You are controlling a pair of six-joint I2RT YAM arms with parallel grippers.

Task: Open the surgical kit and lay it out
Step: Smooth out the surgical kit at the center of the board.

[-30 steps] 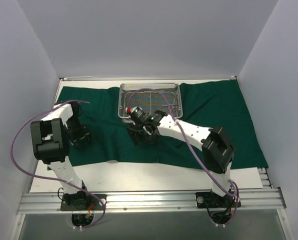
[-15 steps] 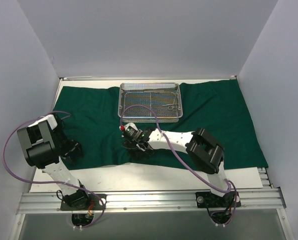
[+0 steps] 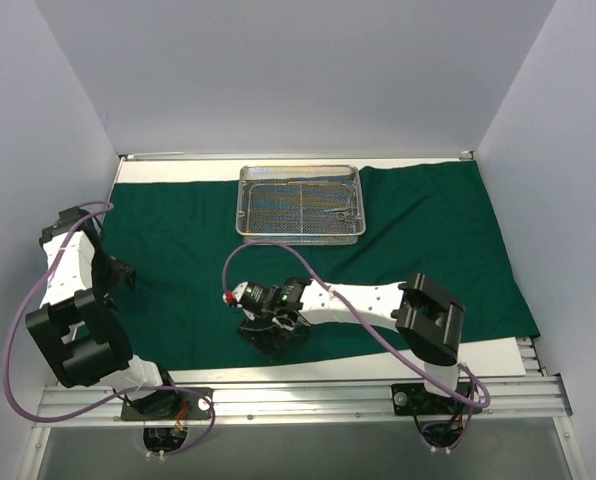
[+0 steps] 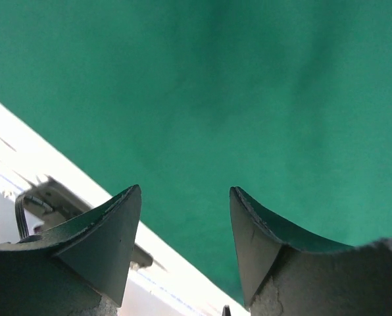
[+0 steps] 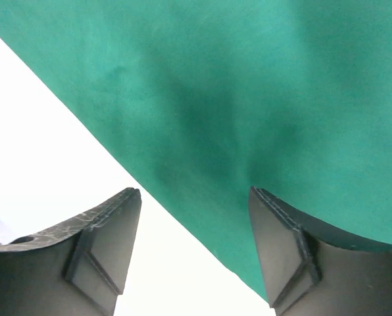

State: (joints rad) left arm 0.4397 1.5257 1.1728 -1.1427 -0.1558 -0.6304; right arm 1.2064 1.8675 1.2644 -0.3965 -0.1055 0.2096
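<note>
The dark green drape point(image 3: 428, 240) lies spread across the table. The silver wire-mesh tray point(image 3: 299, 204) sits on it at the far middle, with thin steel instruments point(image 3: 330, 211) faintly visible inside. My left gripper point(image 3: 118, 276) is at the drape's left edge. In the left wrist view it point(image 4: 185, 197) is open and empty over the cloth point(image 4: 248, 99). My right gripper point(image 3: 269, 337) is at the drape's near edge. In the right wrist view it point(image 5: 195, 197) is open and empty, straddling the cloth edge point(image 5: 281, 85).
White table point(image 3: 278, 362) shows along the near side, and also in the right wrist view point(image 5: 45, 151). A metal rail point(image 3: 298, 398) runs across the front. Grey walls close in the left, right and far sides. Purple cables loop off both arms.
The right arm drew back toward the near side. The right gripper moved from beside the tray to the drape's near edge, the left swung to the left edge. The drape's near edge lies closer and flatter.
</note>
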